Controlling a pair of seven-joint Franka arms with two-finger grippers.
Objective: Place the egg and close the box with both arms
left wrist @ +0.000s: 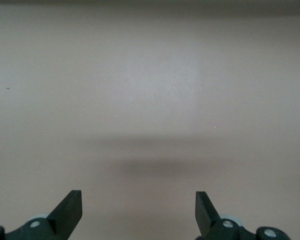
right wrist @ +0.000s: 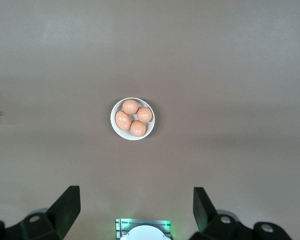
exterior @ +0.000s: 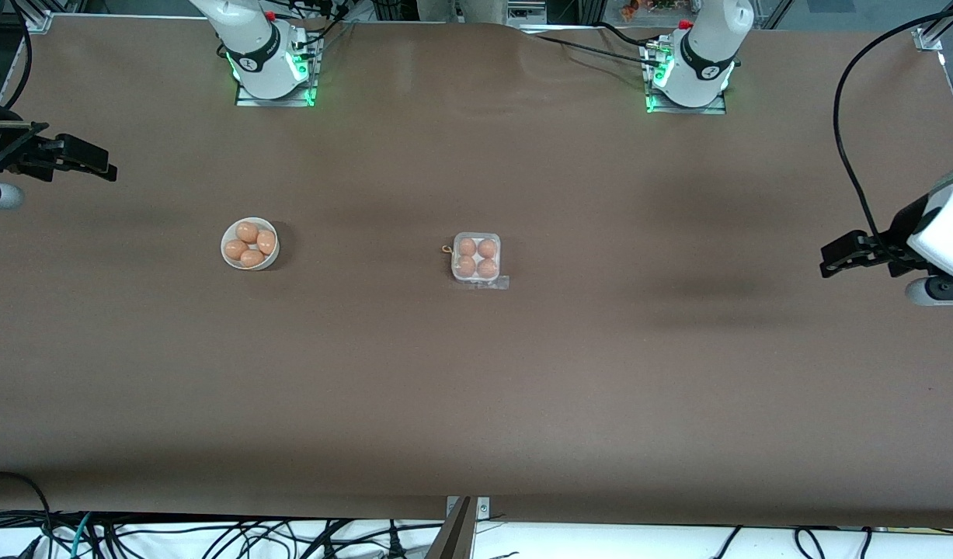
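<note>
Front view: the box [exterior: 477,259] lies mid-table, lid shut over four eggs [exterior: 476,257]. A bowl [exterior: 248,244] with four more eggs sits toward the right arm's end. The left gripper [exterior: 827,261] and right gripper [exterior: 107,167] hang over opposite table ends, well apart from the box.

Left wrist view: left gripper [left wrist: 139,206] spread wide, empty, over bare table [left wrist: 150,100].

Right wrist view: right gripper [right wrist: 136,205] spread wide, empty; bowl [right wrist: 132,118] below.
</note>
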